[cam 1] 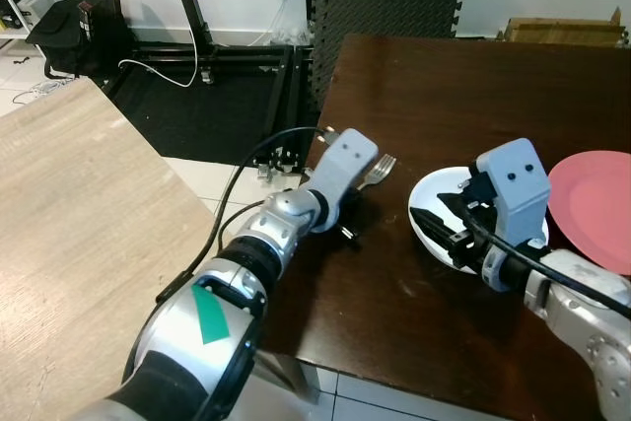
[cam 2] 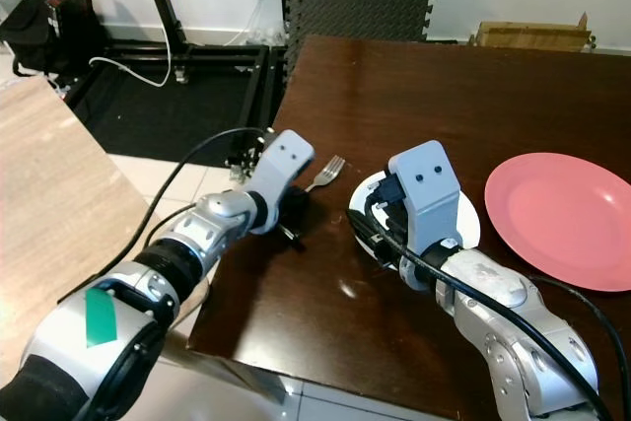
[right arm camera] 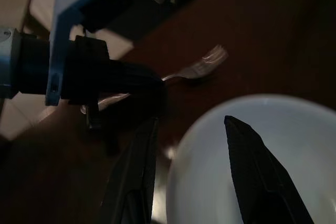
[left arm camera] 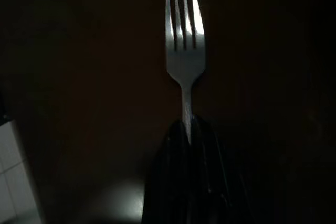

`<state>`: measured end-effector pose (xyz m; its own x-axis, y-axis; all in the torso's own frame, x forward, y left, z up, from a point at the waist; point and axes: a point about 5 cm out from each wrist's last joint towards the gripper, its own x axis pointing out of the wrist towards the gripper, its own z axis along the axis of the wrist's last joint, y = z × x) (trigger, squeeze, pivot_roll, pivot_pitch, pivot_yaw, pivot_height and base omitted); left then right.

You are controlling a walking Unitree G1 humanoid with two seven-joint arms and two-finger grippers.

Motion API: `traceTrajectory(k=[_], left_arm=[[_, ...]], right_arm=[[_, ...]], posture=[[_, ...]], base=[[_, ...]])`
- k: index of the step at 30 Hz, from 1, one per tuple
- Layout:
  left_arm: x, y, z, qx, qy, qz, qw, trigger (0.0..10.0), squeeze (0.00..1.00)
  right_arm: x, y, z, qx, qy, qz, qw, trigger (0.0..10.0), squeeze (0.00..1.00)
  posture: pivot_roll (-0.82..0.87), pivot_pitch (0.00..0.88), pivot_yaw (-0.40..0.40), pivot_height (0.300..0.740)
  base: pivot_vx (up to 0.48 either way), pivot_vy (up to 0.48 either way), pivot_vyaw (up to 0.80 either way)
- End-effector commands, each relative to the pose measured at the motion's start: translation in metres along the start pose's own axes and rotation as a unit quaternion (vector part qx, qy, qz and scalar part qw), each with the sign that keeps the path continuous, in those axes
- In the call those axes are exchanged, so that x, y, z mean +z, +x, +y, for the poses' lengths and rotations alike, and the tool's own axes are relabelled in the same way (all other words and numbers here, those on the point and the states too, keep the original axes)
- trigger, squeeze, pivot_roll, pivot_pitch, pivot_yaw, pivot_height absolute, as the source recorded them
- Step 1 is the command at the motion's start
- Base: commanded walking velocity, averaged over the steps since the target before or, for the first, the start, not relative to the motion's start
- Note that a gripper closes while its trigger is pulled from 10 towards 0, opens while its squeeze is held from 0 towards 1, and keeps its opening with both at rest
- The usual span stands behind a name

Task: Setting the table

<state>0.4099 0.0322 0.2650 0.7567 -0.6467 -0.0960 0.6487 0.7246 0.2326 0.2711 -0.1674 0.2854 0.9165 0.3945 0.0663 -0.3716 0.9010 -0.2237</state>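
Dark wood table [cam 1: 444,96], near-left corner close to both arms; its far half is bare, open room there. Left claw [left arm camera: 189,129] is clenched on the fork [left arm camera: 185,40] handle, low over the table just inside the left edge; tines point toward the far side, fork just left of the white plate [cam 2: 468,229]. In the left wrist view the handle end is hidden between the black fingers, the rest very dark. Right claw [right arm camera: 191,145] is released, spread across the white plate's near-left rim: one finger [right arm camera: 134,177] outside the rim, the other over the plate; whether they touch it is unclear. The white plate is mostly hidden behind the right wrist housing in the eye views. Pink plate [cam 2: 562,219] sits right of it, apart, cut off at the frame edge. Left of the table, tiled floor [cam 1: 197,179], then a light wood surface [cam 1: 69,224]. Beyond, a black mat [cam 1: 197,105] and foam tiles [cam 1: 385,7] against the wall.
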Motion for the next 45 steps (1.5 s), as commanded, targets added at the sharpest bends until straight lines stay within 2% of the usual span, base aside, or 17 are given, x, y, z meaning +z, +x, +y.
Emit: traceTrajectory(k=[1,5,8,10,11,13,14,15,18,19,20,23,24,27,30,34,45], left_arm=[[0.03,-0.015,0.021,-0.017,0.012,-0.067,0.998,10.0,0.0],[0.043,-0.031,0.036,-0.027,0.027,-0.083,0.996,10.0,0.0],[0.064,-0.067,0.061,-0.032,0.04,-0.112,0.992,10.0,0.0],[0.072,-0.091,0.065,-0.031,0.06,-0.129,0.989,10.0,0.0],[0.072,-0.091,0.065,-0.031,0.06,-0.129,0.989,10.0,0.0],[0.053,-0.103,0.06,-0.028,0.101,-0.089,0.99,10.0,0.0],[0.053,-0.103,0.06,-0.028,0.101,-0.089,0.99,10.0,0.0],[0.024,-0.115,0.049,-0.034,0.087,-0.047,0.995,10.0,0.0],[0.018,-0.12,0.045,-0.039,0.07,-0.041,0.996,10.0,0.0],[0.015,-0.131,0.04,-0.044,0.038,-0.039,0.998,10.0,0.0],[0.015,-0.131,0.04,-0.044,0.038,-0.039,0.998,10.0,0.0],[0.002,-0.168,0.037,-0.039,-0.018,-0.006,0.999,10.0,0.0],[0.001,-0.173,0.039,-0.03,-0.009,-0.005,1.0,10.0,0.0],[0.002,-0.173,0.041,-0.016,-0.015,-0.004,1.0,10.0,0.0],[0.002,-0.165,0.044,0.037,-0.03,-0.029,0.998,10.0,0.0],[-0.002,-0.161,0.041,0.072,-0.043,-0.049,0.995,10.0,0.0],[-0.004,-0.165,0.031,0.113,-0.061,-0.037,0.991,10.0,0.0]], right_arm=[[0.012,-0.004,0.002,-0.004,-0.014,-0.042,0.999,10.0,0.0],[0.016,-0.006,0.003,0.004,-0.019,-0.055,0.998,10.0,0.0],[0.028,-0.004,0.005,0.033,-0.026,-0.09,0.995,10.0,0.0],[0.04,0.002,0.007,0.047,-0.023,-0.13,0.99,10.0,0.0],[0.04,0.002,0.007,0.047,-0.023,-0.13,0.99,10.0,0.0],[0.047,0.006,0.008,0.052,-0.004,-0.166,0.985,10.0,0.0],[0.047,0.006,0.008,0.052,-0.004,-0.166,0.985,10.0,0.0],[0.045,0.007,0.016,0.06,0.023,-0.184,0.981,10.0,0.0],[0.043,0.007,0.019,0.064,0.029,-0.187,0.98,10.0,0.0],[0.038,0.004,0.027,0.082,0.034,-0.183,0.979,10.0,0.0],[0.038,0.004,0.027,0.082,0.034,-0.183,0.979,10.0,0.0],[0.022,-0.004,0.042,0.124,0.04,-0.153,0.98,10.0,0.0],[0.017,-0.004,0.042,0.124,0.038,-0.144,0.981,10.0,0.0],[0.014,-0.002,0.041,0.121,0.039,-0.14,0.982,10.0,0.0],[0.009,0.01,0.018,0.01,0.066,-0.153,0.986,10.0,0.0],[0.004,0.014,0.01,-0.057,0.09,-0.16,0.981,10.0,0.0],[-0.004,0.015,0.009,-0.088,0.105,-0.158,0.978,10.0,0.0]], posture=[[-0.09,0.208,0.152,0.74],[-0.08,0.192,0.142,0.74],[-0.06,0.17,0.117,0.74],[-0.02,0.145,0.096,0.74],[-0.02,0.145,0.096,0.74],[0.0,0.137,0.082,0.74],[0.0,0.137,0.082,0.74],[0.02,0.134,0.071,0.74],[0.02,0.134,0.071,0.74],[0.03,0.134,0.067,0.74],[0.03,0.134,0.067,0.74],[0.06,0.137,0.062,0.74],[0.07,0.133,0.056,0.74],[0.07,0.133,0.056,0.74],[0.06,0.128,0.058,0.74],[0.06,0.128,0.058,0.74],[0.06,0.124,0.053,0.74]], base=[[0.0,0.0,0.0],[0.0,0.0,0.0],[0.0,0.0,0.0],[0.0,0.0,0.0],[0.0,0.0,0.0],[0.0,0.0,0.0],[0.0,0.0,0.0],[0.0,0.0,0.0],[0.0,0.0,0.0],[0.0,0.0,0.0],[0.0,0.0,0.0],[0.0,0.0,0.0],[0.0,0.0,0.0],[0.0,0.0,0.0],[0.0,0.0,0.0],[0.0,0.0,0.0],[0.0,0.0,0.0]])
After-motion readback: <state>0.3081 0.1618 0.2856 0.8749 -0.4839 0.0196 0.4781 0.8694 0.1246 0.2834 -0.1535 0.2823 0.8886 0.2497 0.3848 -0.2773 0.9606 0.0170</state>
